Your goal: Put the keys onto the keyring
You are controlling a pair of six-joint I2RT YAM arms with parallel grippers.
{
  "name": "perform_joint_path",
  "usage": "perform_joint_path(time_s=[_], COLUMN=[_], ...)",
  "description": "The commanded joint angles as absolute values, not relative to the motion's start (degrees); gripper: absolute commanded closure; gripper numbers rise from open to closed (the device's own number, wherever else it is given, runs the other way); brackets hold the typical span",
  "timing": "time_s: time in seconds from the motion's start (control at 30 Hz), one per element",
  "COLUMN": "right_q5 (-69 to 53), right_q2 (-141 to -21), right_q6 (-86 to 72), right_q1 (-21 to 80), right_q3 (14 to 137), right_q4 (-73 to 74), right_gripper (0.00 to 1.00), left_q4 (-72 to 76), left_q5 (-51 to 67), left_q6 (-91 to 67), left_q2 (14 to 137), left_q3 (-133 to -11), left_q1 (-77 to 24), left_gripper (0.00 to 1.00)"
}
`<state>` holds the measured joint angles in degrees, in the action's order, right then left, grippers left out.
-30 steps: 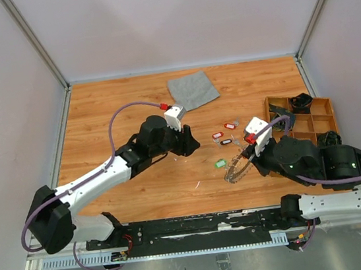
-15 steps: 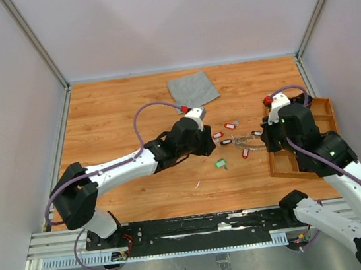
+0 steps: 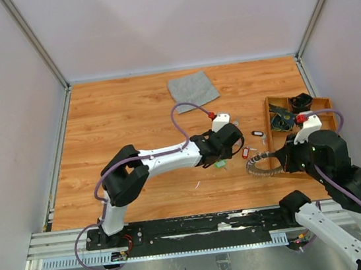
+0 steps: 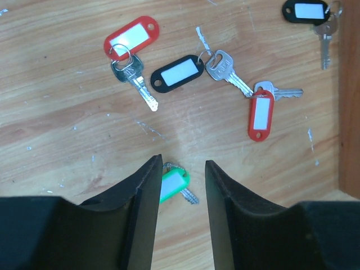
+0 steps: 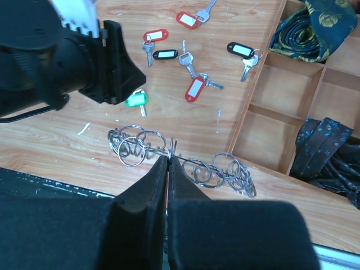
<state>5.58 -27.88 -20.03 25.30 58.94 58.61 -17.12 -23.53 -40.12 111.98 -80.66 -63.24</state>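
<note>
Your keyring [image 5: 133, 147] is pinched at its rim by the right gripper [image 5: 169, 158]. Its 2 fingers are pressed together on the thin wire, and the small rings of the fringe spread to either side of the grip. The keyring is just beside the left wall of the wooden tray [image 5: 281, 93]. It hangs above the table.

The keys [image 4: 177, 73] lie loose on the wood to the left of the tray, apart from the keyring. The right wrist view shows 6 of them: 3 with red tags, 2 with black and 1 with green.

The green-tagged key [image 4: 173, 185] lies on the table beyond the fingers [image 4: 143, 202] of your left gripper [image 4: 180, 164]. That gripper stands partly open, with both fingers above the table and the left finger hiding part of the tag.

In the tray, 2 compartments hold dark patterned fabric [image 5: 306, 25]. A grey cloth [image 3: 192, 89] lies at the far side of the table, well apart from the keys.
</note>
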Motion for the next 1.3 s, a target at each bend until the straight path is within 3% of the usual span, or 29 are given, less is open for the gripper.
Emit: perform_joint_path(time_s=[0.0, 0.3, 0.67, 0.97, 1.27], right_q5=[3.74, 1.51, -0.23, -0.85, -0.88], right_q2=[-26.05, -24.50, -22.98, -22.22, -21.93], right_q6=[-22.45, -20.70, -19.99, -20.22, -20.53], right_q1=[24.52, 24.58, 24.53, 24.52, 24.52], right_q3=[58.82, 58.79, 57.57, 57.15, 56.83], right_q4=[61.39, 62.42, 62.76, 62.82, 62.78], right_gripper=[1.00, 1.00, 1.00, 0.99, 0.99], left_q4=[-28.00, -42.20, -42.41, -41.50, -41.82], left_q5=[-32.91, -40.10, -38.10, -37.01, -37.34], left_q6=[-46.45, -50.93, -52.93, -52.31, -51.70], left_q2=[117.91, 128.52, 130.06, 130.39, 129.13], left_q3=[-89.41, -102.95, -102.73, -102.27, -101.31], left_q1=[-65.22, -68.14, -68.54, -68.73, -69.08], left_gripper=[0.61, 0.61, 0.64, 0.78, 0.99])
